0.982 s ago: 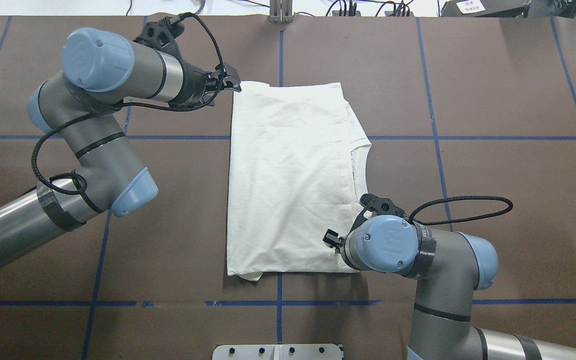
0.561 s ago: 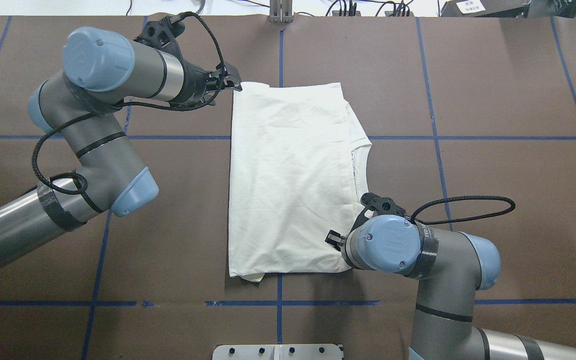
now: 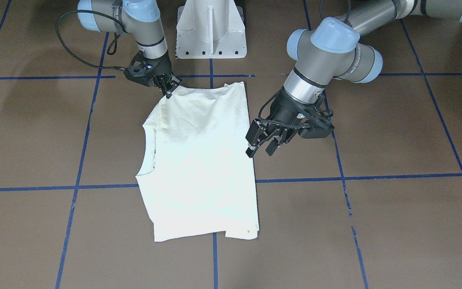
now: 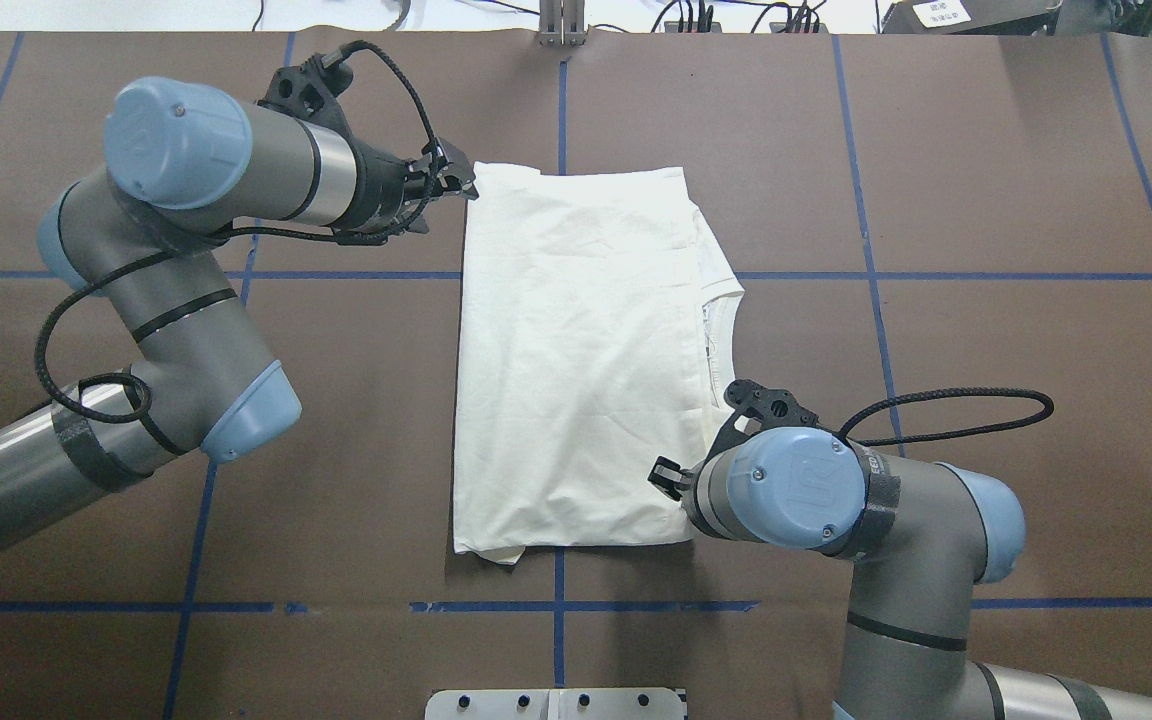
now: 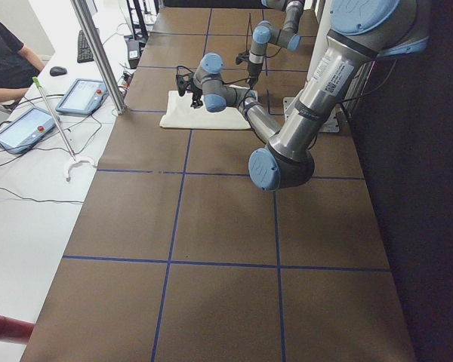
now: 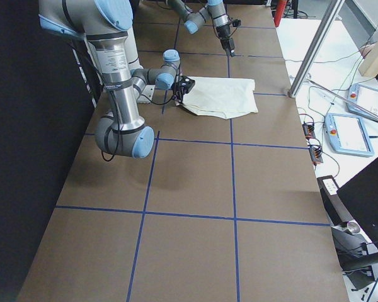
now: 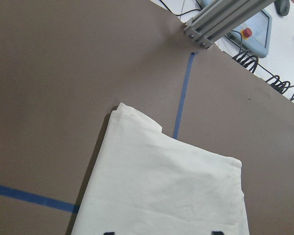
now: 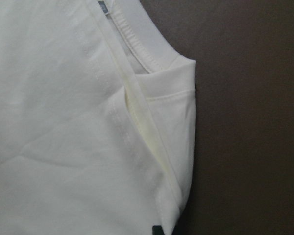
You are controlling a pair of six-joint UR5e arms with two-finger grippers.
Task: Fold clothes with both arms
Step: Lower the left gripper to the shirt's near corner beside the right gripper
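the shirt (image 4: 576, 360) lay flat on the brown table (image 4: 936, 200), in the middle of the top-down picture. it was already folded into a long shape, plain side up.

we thought a few things could go wrong from here. the shirt had more than one layer. a claw could pinch only the top layer, and then the fold would fall open when it went up. if one arm pulled sooner or harder than the other, the shirt could slide or twist and end up crooked. a claw could also close on air and miss the cloth.

the left claw (image 3: 259, 152) hung just beside the right edge of the shirt in the picture from across the table. its two fingers were wide apart and had nothing between them. we think it was well above the cloth and not touching it.

the right claw (image 3: 169, 90) was at the upper left corner of the shirt in that same picture. its tips came down to the cloth there. we think it was closed, and that it had some cloth in it.
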